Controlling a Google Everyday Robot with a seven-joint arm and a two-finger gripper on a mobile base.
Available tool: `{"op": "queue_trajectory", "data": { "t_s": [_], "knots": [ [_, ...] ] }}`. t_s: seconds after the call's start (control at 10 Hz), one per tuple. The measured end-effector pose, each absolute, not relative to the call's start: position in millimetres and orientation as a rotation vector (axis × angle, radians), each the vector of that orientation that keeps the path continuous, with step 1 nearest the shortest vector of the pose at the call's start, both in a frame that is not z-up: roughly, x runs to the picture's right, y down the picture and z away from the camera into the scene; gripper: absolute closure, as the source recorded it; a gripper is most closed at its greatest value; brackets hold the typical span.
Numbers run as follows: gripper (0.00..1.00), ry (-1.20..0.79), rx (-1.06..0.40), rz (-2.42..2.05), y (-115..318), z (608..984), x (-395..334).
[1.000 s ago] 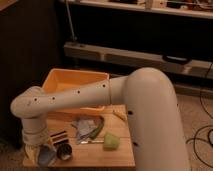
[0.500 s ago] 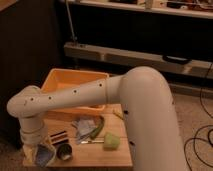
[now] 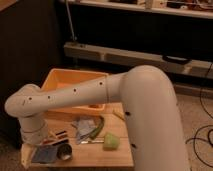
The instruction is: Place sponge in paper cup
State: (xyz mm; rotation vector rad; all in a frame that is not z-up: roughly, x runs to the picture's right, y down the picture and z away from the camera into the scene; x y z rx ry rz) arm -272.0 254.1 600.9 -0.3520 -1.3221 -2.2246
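The sponge [image 3: 44,154] is a flat blue-grey block lying at the front left corner of the small wooden table [image 3: 95,158]. My gripper [image 3: 36,144] hangs at the end of the white arm [image 3: 90,92], seen beside the sponge's left end, mostly hidden by the wrist. I cannot tell whether it touches the sponge. The paper cup is hidden or out of view. A small shiny metal cup [image 3: 64,151] stands right beside the sponge.
An orange bin [image 3: 75,82] fills the back of the table. A light green soft lump [image 3: 111,142], a crumpled wrapper [image 3: 85,126], a green curved item [image 3: 100,131] and dark packets [image 3: 57,134] lie mid-table. Dark shelving stands behind, and cables lie on the floor at right.
The arm's elbow has shifted slightly to the left and higher. The sponge now shows as a flatter, more exposed patch by the metal cup.
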Motion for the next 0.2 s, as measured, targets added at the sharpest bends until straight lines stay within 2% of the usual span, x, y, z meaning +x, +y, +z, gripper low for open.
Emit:
{"op": "queue_trajectory", "data": {
  "t_s": [0.2],
  "knots": [
    [0.20,-1.323,-0.259,-2.199,241.9,588.2,-272.5]
  ]
}}
